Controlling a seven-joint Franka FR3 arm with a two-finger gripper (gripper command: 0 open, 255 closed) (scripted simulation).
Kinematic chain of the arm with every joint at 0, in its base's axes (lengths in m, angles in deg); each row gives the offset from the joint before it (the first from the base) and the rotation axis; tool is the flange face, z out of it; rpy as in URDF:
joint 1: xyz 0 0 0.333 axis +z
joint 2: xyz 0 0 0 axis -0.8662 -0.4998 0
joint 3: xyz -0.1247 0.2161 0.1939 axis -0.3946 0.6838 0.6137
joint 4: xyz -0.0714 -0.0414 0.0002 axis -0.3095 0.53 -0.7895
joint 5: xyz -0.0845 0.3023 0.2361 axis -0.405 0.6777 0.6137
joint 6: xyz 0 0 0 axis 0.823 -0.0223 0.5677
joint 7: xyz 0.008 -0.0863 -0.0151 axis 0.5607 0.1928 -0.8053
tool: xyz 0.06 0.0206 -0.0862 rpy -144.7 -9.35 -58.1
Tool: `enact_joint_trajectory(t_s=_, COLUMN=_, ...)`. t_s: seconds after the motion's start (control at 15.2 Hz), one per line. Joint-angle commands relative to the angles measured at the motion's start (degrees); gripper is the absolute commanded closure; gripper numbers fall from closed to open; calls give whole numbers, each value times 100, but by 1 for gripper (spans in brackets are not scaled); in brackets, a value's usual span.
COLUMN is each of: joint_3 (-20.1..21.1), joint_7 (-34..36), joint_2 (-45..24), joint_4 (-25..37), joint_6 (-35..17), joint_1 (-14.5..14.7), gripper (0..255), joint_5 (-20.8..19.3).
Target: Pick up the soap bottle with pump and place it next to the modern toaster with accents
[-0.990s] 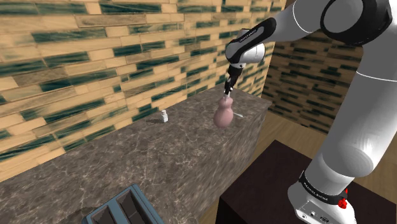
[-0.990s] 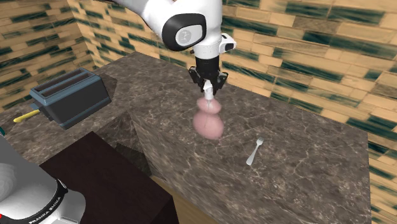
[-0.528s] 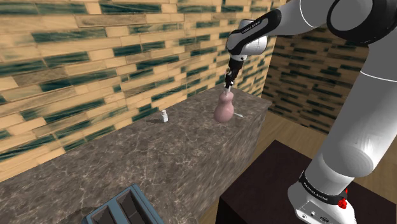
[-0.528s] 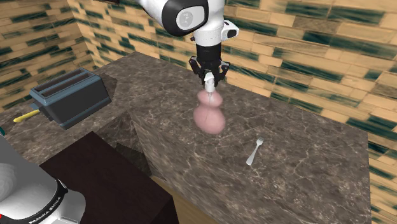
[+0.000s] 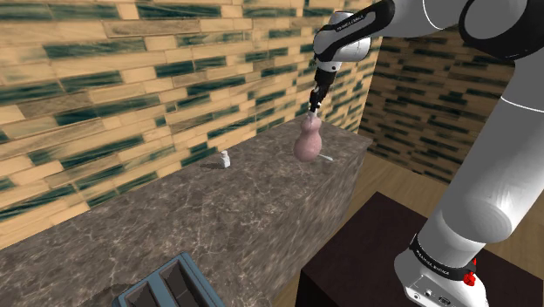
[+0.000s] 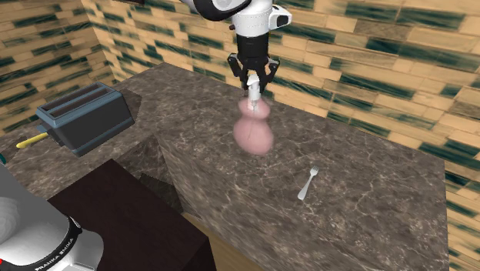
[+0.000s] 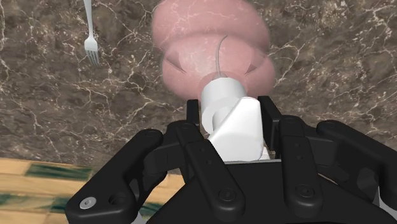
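Note:
A pink, round-bellied soap bottle [image 5: 306, 144] [image 6: 253, 135] [image 7: 210, 48] with a white pump head [image 7: 232, 124] hangs above the dark marble counter [image 5: 174, 218]. My black gripper [image 5: 313, 108] [image 6: 252, 91] [image 7: 230, 121] is shut on the pump, fingers clasping it from both sides, and the bottle dangles below. The blue-grey toaster [image 6: 83, 115] [image 5: 170, 286] stands far off at the second exterior view's left, at the counter's other end.
A fork [image 6: 308, 183] [image 7: 91, 35] lies on the counter near the bottle. A small white shaker [image 5: 224, 160] stands by the brick wall. A yellow-handled utensil [image 6: 31, 140] lies beside the toaster. My dark stand [image 5: 410, 262] sits below the counter's edge.
The gripper has risen with the bottle, lifting it higher above the counter. The grip has stayed shut.

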Motion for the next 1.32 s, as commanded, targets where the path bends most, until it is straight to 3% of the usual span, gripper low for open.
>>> enact_joint_trajectory(t_s=0.0, joint_3=0, joint_7=28, joint_2=58, joint_4=87, joint_6=133, joint_1=2, gripper=255, joint_5=-32)
enact_joint_trajectory(t_s=1.25, joint_3=-1, joint_7=196, joint_2=226, joint_4=1364, joint_6=1561, joint_1=2, gripper=255, joint_5=-158)
